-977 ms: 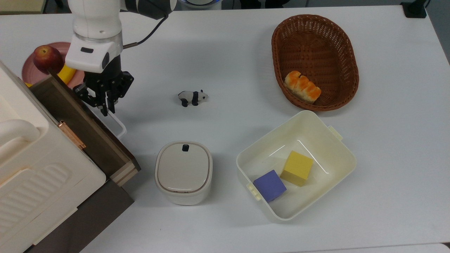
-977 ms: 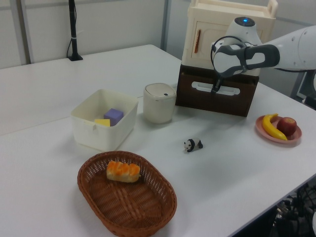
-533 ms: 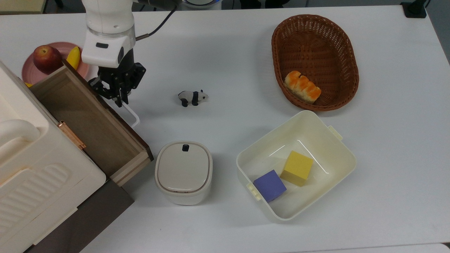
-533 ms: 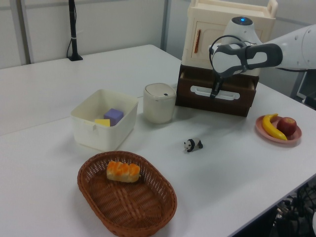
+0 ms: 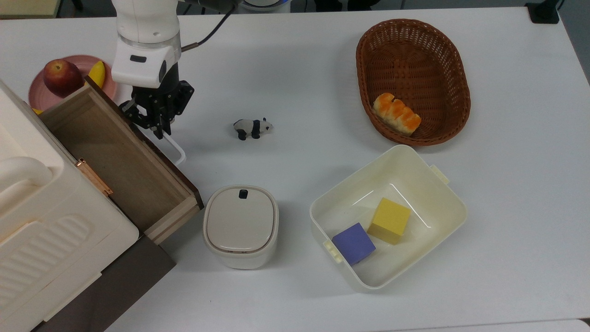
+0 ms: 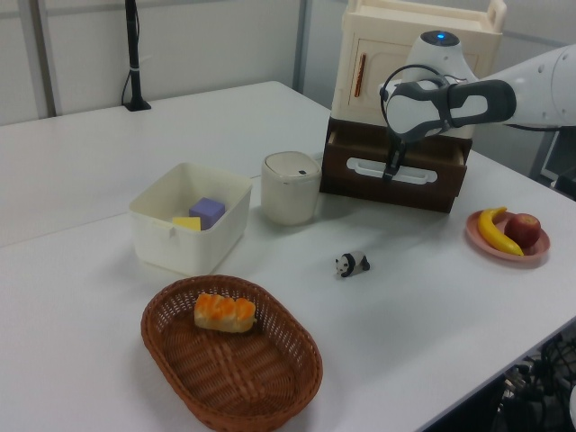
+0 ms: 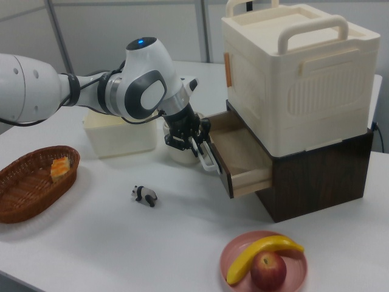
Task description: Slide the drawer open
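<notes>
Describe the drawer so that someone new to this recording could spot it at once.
Find the tall cream case at the top view's left, stacked on a dark brown cabinet. The drawer juts out beneath the case: light wood inside, dark front, white loop handle, unlike the plastic tub.

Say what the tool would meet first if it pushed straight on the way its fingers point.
Probably the drawer's white handle, which the tool already reaches down onto; just beneath lies the table.

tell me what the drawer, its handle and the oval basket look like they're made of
The drawer looks wooden: pale matte boards with faint grain inside, a dark brown front, possibly veneer. Its handle seems smooth white plastic or coated metal; the look leaves it open. The oval basket appears woven brown wicker, going by its ribbed weave.
</notes>
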